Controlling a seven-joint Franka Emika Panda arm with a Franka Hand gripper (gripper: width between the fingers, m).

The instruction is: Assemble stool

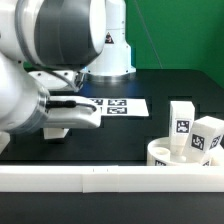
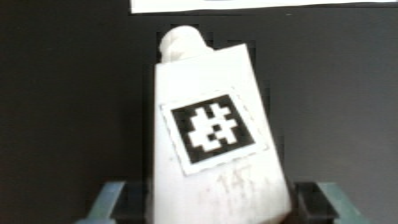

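One leg (image 2: 210, 125) was clamped between the gripper (image 2: 214, 200) fingers, tag facing the wrist camera, presumably for carrying. The seat (image 1: 168, 153) and two legs (image 1: 196, 132) were seen at the exterior view's right.

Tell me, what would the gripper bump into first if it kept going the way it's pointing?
Nothing new: the gripper is already closed on a white stool leg lying on the black table. Straight on, it would likely press into that table; depth is hard to judge.

The arm (image 1: 45, 60) is glossy white with bulky rounded links and dark grey seams at the joints. Its gripper (image 2: 210, 203) ends in two dull blue-grey fingers (image 2: 118, 200).
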